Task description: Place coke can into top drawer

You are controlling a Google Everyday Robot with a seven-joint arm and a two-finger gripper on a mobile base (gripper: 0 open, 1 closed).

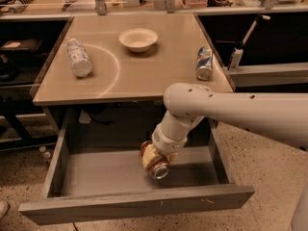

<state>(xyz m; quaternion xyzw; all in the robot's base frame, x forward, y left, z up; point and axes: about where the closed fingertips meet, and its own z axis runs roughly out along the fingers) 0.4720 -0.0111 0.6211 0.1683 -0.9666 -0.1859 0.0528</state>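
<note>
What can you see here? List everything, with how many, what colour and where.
table: one, tan, centre of the view
bowl: one, white, back middle of the table
white bottle: one, white and pale blue, lying at the table's left in the picture
blue can: one, blue, red and silver, near the table's right edge
drawer: one, grey, pulled open below the table
coke can: one, red with silver ends, tilted over the drawer's inside
arm: one, white, reaching in from the right
gripper: one, inside the drawer, letting go of the coke can
</note>
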